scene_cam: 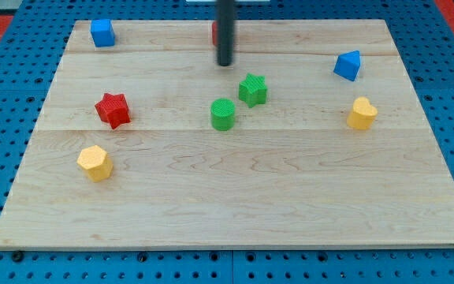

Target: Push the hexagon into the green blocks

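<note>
Nearest us, the yellow hexagon sits at the board's left, well apart from the green cylinder and green star near the middle. Farther back, our tip stands behind and left of the green star toward the view's top. We carry no claw, only the rod.

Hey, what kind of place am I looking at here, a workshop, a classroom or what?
Most likely a robotics lab test bench. A bare wooden board lies on a blue perforated base, small coloured blocks such as the yellow hexagon are scattered on it, and my tip stands behind the green blocks.
</note>
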